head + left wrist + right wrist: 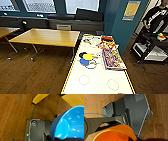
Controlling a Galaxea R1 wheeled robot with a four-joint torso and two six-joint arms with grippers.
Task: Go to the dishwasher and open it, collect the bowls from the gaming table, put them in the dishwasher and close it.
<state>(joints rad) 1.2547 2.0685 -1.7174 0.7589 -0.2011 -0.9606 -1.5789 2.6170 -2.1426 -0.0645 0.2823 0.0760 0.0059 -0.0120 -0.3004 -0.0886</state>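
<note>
Left gripper's grip on blue bowl [70,124] cannot be told. Right likewise, orange bowl [115,134] (rim close by). Either may slip while driving.

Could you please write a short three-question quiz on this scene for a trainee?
1. True or false: the blue bowl in the left wrist view hangs over the wooden floor.
2. Which colour is the bowl in the right wrist view? A green, B orange, C white.
3. Fill the gap: on the gaming table, the board games lie toward the side where the ____ stands.

Key: 1 true; 2 B; 3 person.
</note>
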